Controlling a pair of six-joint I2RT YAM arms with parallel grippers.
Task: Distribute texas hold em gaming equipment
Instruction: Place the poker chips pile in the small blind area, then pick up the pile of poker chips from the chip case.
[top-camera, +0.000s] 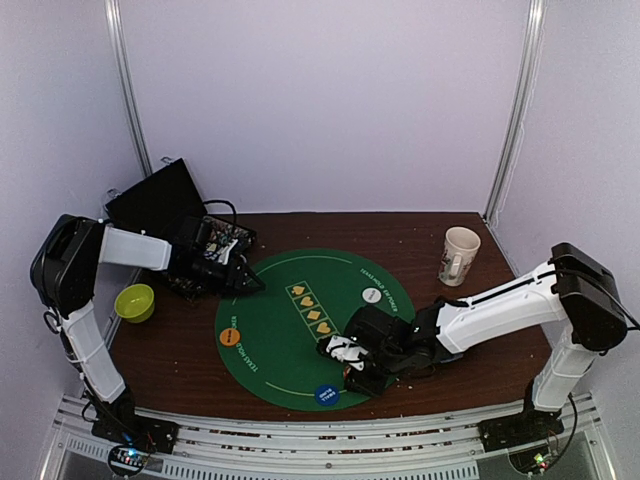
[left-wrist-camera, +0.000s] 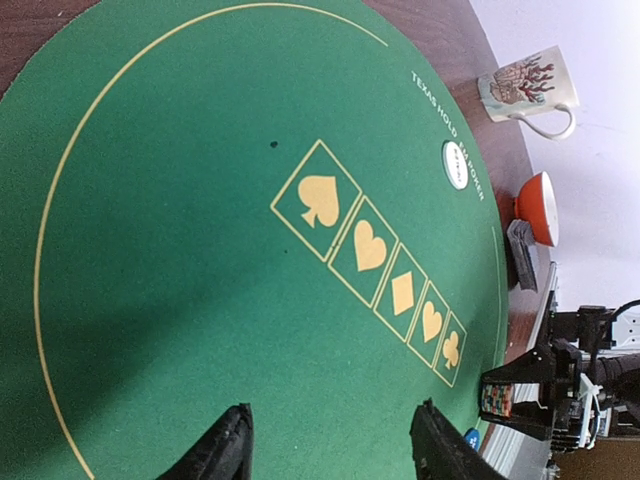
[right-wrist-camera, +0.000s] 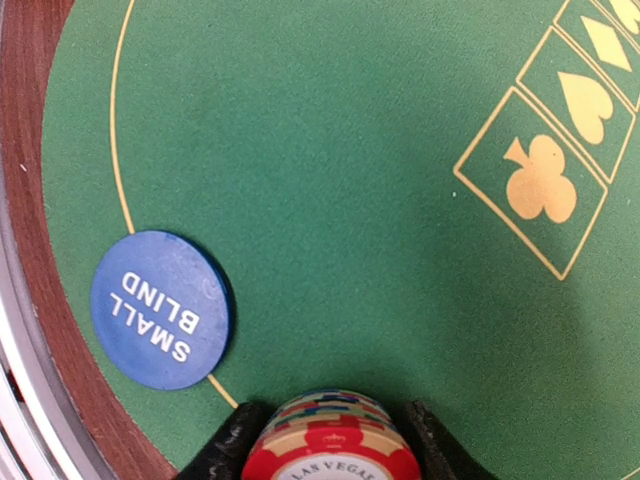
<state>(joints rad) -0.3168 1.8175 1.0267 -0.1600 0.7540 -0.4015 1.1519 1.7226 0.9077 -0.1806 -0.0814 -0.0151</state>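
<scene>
On the round green poker mat (top-camera: 285, 345) lie an orange disc (top-camera: 230, 336), a white disc (top-camera: 371, 296) and a blue disc (top-camera: 326, 395). The blue disc (right-wrist-camera: 160, 310) reads SMALL BLIND. My right gripper (right-wrist-camera: 330, 450) is low at the mat's near edge. Its fingers are opening around a multicoloured poker chip stack (right-wrist-camera: 332, 435) with a red top chip. The left wrist view shows that same stack (left-wrist-camera: 497, 400) standing on the mat. Over the mat's left part my left gripper (left-wrist-camera: 335, 440) is open with nothing between its fingers. No playing cards are clearly visible.
A beige mug (top-camera: 460, 256) stands at the back right, off the mat. A red-and-white bowl (left-wrist-camera: 540, 207) stands upright beyond the mat. A yellow-green bowl (top-camera: 134, 302) sits at the left edge. An open black case (top-camera: 160, 198) stands at the back left.
</scene>
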